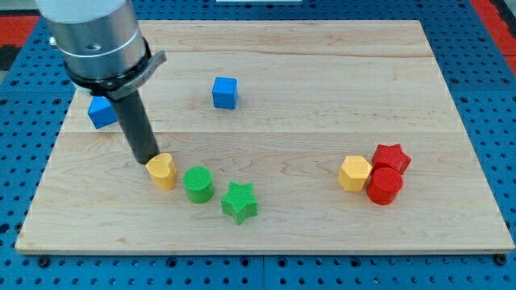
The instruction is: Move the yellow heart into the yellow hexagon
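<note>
The counter (339,89) is a pale wooden board made of joined planks, filling most of the view. It rests on a blue perforated surface (484,97), with a red patch showing at the view's top corners. No writing or label can be read anywhere.

The arm (93,36), a grey metal cylinder, comes in from the view's top left and narrows to a straight dark rod. The tool is only this rod, with no jaws to open or close, so it grips nothing. The tip (150,161) sits on the counter just at the upper left edge of the yellow heart (162,171), touching it or very nearly so.

The yellow heart is a small, glossy, rounded block at the view's lower left. The yellow hexagon (354,173) lies well apart from it, at the view's lower right, and touches a red star (392,158) and a red cylinder (384,186).

Just right of the yellow heart stands a green cylinder (197,184), and next to that a green star (239,201). A blue cube (225,92) lies near the top centre. Another blue block (101,112) sits at the left, partly hidden behind the rod.
</note>
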Action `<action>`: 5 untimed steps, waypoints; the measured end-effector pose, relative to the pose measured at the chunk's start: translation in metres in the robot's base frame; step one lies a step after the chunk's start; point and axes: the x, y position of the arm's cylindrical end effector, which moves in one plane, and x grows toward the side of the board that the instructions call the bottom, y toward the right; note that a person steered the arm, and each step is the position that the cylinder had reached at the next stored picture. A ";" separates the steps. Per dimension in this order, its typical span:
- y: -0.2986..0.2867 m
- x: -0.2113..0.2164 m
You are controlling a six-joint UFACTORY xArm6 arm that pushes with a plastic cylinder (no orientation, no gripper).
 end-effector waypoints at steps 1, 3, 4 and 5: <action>0.008 0.018; 0.035 0.030; 0.019 0.054; 0.030 0.056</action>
